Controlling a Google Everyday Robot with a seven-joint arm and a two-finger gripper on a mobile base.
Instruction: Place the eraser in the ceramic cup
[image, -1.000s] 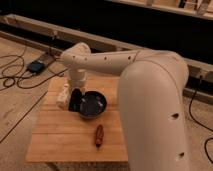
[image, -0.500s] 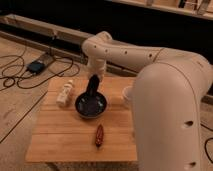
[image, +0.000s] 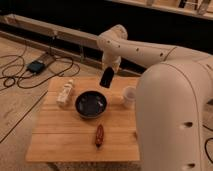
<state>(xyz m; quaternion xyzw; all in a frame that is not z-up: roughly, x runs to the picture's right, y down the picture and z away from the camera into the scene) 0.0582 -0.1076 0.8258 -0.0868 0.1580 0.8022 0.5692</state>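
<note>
The white arm (image: 150, 50) comes in from the right side and bends down over the far part of the wooden counter (image: 60, 142). At its end the claw (image: 108, 71) hangs in the air, above the far edge of the counter. The claw is closed narrow on the eraser (image: 105, 80), a flat black block that points downward below it with a small tilt. The eraser does not touch the counter and it does not touch any other thing there.

The ceramic cup (image: 129, 96) stands upright on the right side of the counter, just beside the big white body of the robot (image: 175, 120). It is to the right of the eraser, lower and a little nearer. I cannot see what is inside the cup.

The dark round bowl (image: 91, 104) is in the middle of the counter, near the cup but apart from it. The eraser hangs beyond this bowl and to its right. A small white bottle (image: 66, 92) is left of the bowl. A reddish-brown long object (image: 99, 135) lies near the front edge. On the floor at the left are black cables (image: 15, 75).
</note>
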